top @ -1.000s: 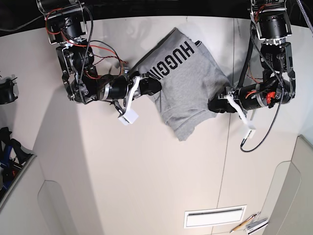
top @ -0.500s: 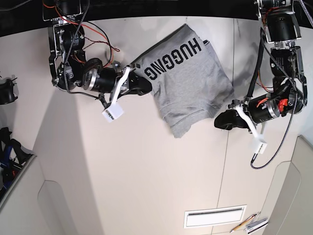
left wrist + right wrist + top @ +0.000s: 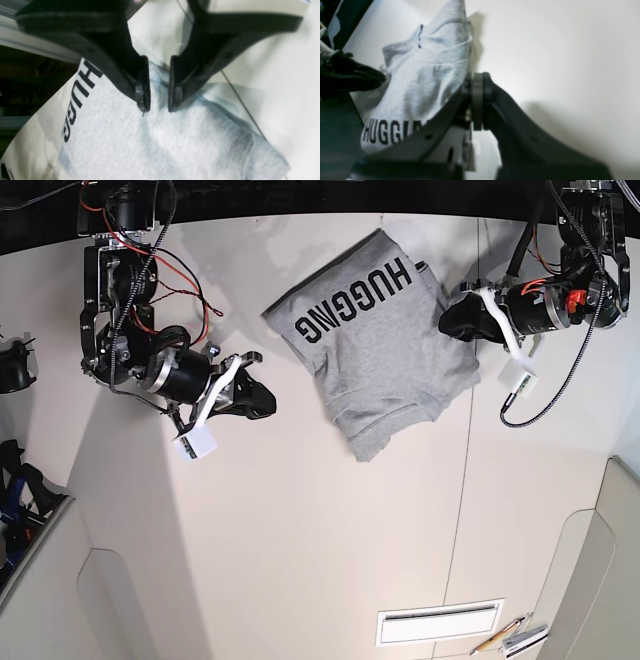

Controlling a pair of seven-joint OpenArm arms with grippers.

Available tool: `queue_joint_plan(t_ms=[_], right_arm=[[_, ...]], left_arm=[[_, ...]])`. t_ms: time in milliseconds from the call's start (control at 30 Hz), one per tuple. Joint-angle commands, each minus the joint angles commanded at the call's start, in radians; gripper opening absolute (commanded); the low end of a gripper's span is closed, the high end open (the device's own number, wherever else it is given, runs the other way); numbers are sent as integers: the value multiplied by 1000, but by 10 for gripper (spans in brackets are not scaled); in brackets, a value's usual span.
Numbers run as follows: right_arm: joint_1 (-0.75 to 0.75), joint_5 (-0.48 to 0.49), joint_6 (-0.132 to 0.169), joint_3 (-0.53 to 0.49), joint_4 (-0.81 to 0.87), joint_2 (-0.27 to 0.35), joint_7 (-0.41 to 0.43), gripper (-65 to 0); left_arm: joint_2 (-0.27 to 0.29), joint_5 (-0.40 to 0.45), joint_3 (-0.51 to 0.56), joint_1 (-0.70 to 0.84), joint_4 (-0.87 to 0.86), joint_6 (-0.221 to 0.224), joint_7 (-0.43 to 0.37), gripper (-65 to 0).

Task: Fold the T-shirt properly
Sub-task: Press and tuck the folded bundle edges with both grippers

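The heather-grey T-shirt [image 3: 390, 365] lies folded into a rough rectangle at the back middle of the white table [image 3: 300, 530], with its black lettering [image 3: 350, 305] facing up. My left gripper [image 3: 447, 320] hovers at the shirt's upper right edge. In the left wrist view it [image 3: 158, 108] stands narrowly open over the grey cloth [image 3: 175, 140] with nothing between the jaws. My right gripper [image 3: 268, 402] is off the shirt, to its lower left. In the right wrist view it [image 3: 477, 82] is shut and empty, with the shirt [image 3: 427, 75] lying beyond it.
A slotted vent [image 3: 440, 622] and some pencils [image 3: 510, 638] sit at the front right. Black gear [image 3: 15, 365] stands at the left edge. The table's dark back edge [image 3: 300, 205] runs behind the shirt. Cables hang from both arms.
My right gripper has let go of the shirt's left edge and pulled away down and left. My left gripper has moved up from the shirt's lower right to its upper right edge.
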Motion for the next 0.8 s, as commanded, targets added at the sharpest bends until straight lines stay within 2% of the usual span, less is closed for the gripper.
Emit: queue_joint_plan(t_ms=[200,267,533,800], right_arm=[[0,-15,0,-122,-19,0,4,-650],[0,-39,-1,-156,-32,0,32,-650],[-34,-38,-3,-163,-83,-3,49,-650],[-70,-23,-4,-163,-83,-3,45,-650]], left_arm=[[0,81,0,-2,-101,0,-94,-517],[0,88,0,-15,-142,0,-115,-517],[8,111,0,-131,-172,0,-116,-517],[65,173,4,-240,-298,0,-115,-517]])
